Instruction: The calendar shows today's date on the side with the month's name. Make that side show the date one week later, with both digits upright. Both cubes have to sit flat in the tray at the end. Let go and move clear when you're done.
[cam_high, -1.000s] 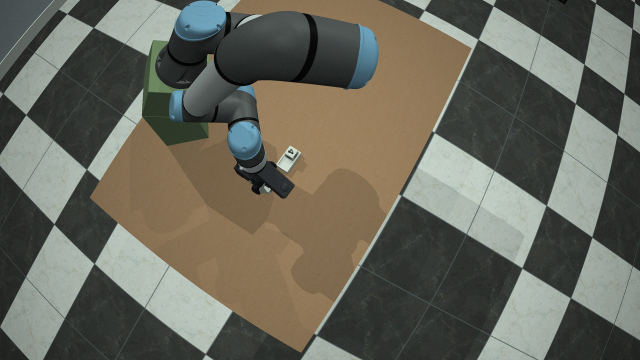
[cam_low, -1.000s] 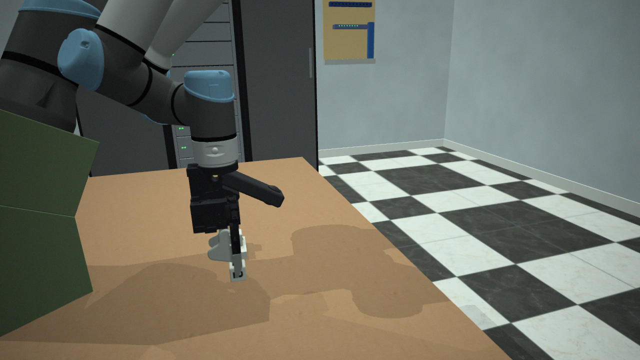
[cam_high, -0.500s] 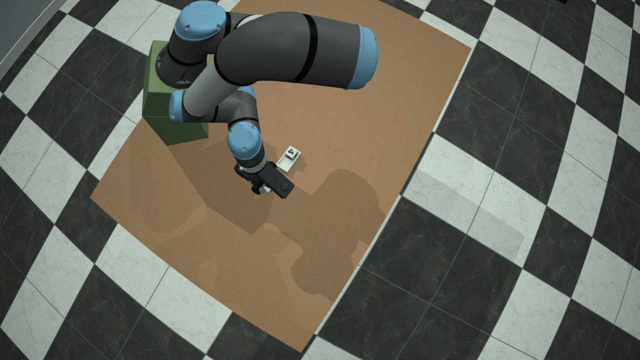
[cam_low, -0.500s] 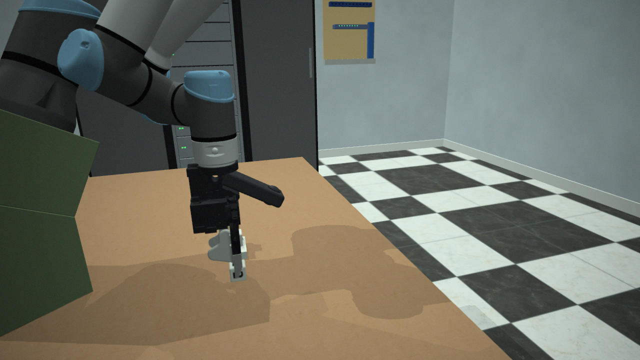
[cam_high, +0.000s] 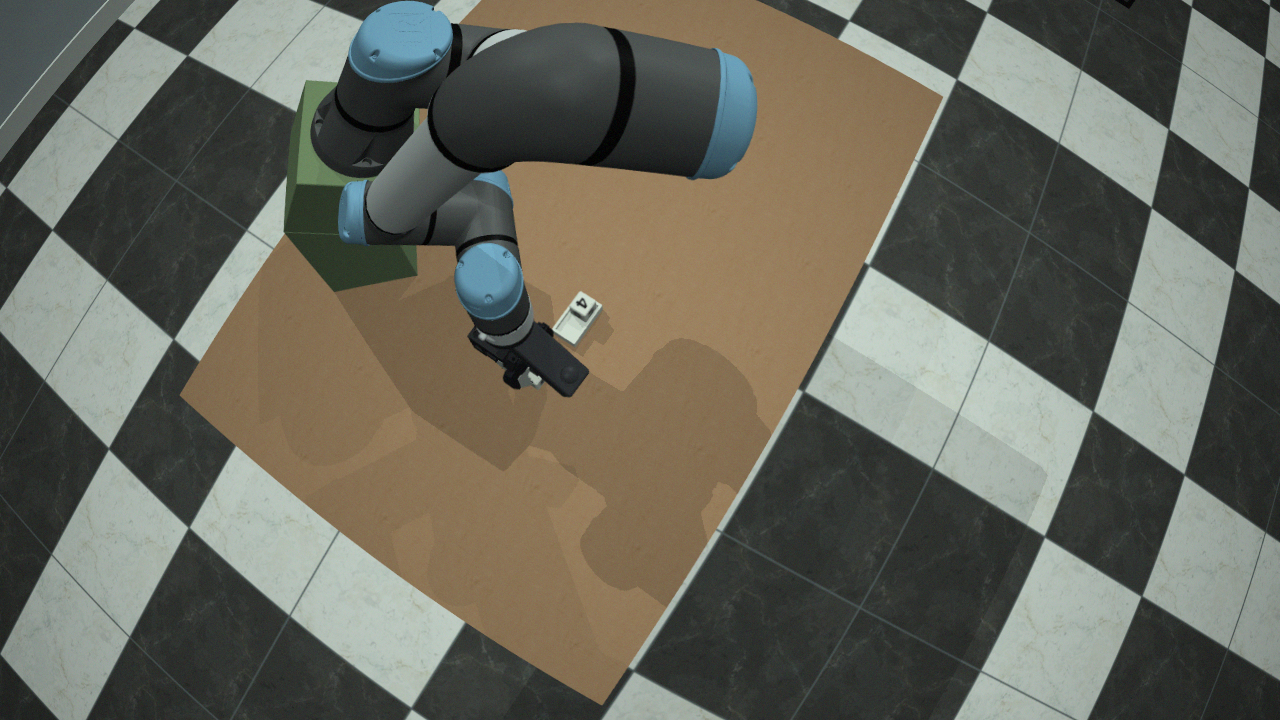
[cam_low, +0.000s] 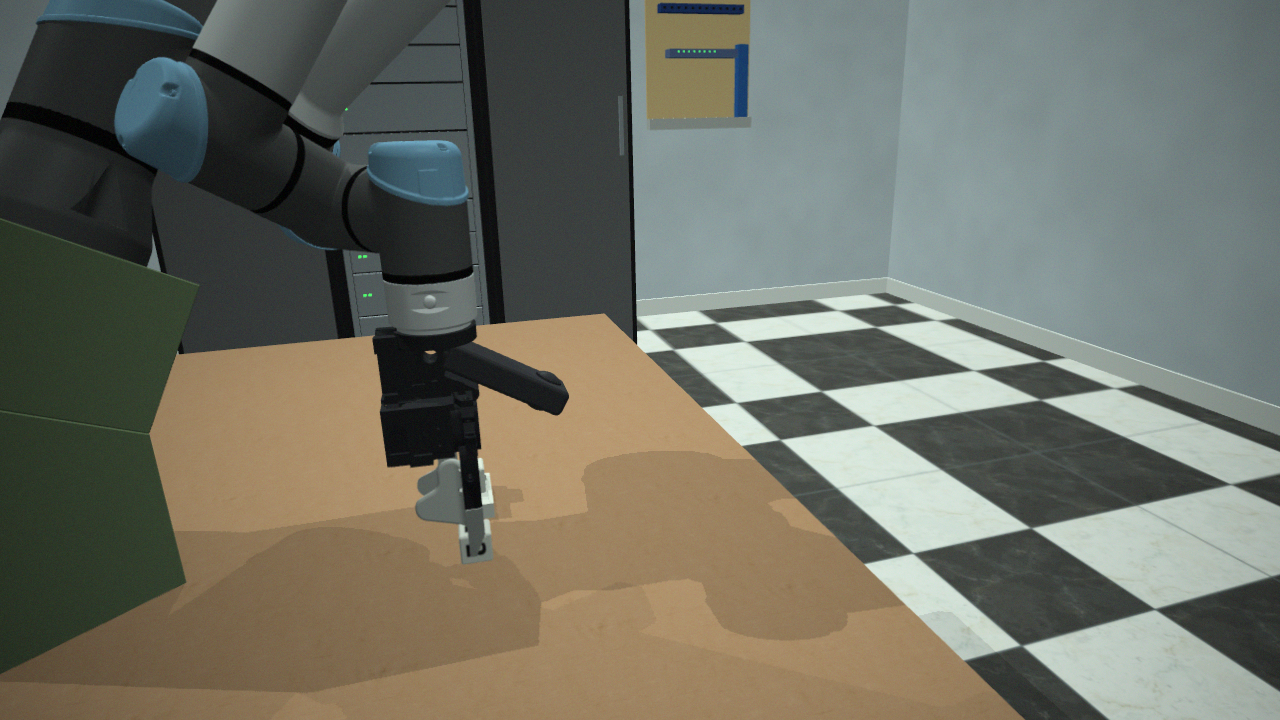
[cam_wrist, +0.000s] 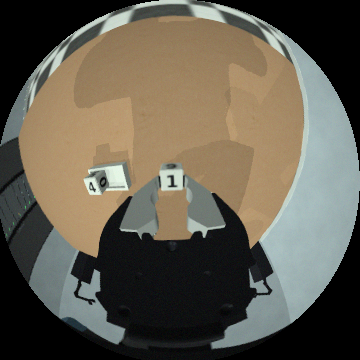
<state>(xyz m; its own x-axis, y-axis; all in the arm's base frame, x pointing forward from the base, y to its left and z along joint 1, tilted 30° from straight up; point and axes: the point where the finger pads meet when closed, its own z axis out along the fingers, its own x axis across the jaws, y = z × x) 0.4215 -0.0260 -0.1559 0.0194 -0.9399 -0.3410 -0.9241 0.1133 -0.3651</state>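
Claw (cam_high: 529, 378) (cam_low: 475, 539) (cam_wrist: 172, 176): one, narrowed, gripping "1" cube (cam_low: 487, 552) (cam_wrist: 171, 184) | Tray (cam_high: 570, 328) (cam_low: 488, 507) (cam_wrist: 119, 175): wrist-view nine o'clock | Method: I'd check digit upright, lower squarely

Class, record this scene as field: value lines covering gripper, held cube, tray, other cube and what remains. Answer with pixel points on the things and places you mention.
Gripper (cam_low: 475, 548) (cam_wrist: 172, 176): jaws closed on a cube
Held cube (cam_low: 486, 557) (cam_wrist: 172, 183): white, outside the tray; a 1 shows in the wrist view
Tray (cam_high: 568, 332) (cam_wrist: 118, 175): white, one end unfilled
Other cube (cam_high: 583, 305) (cam_wrist: 93, 185): in the tray, 4 on top
Remaining: held cube into tray, release, move clear
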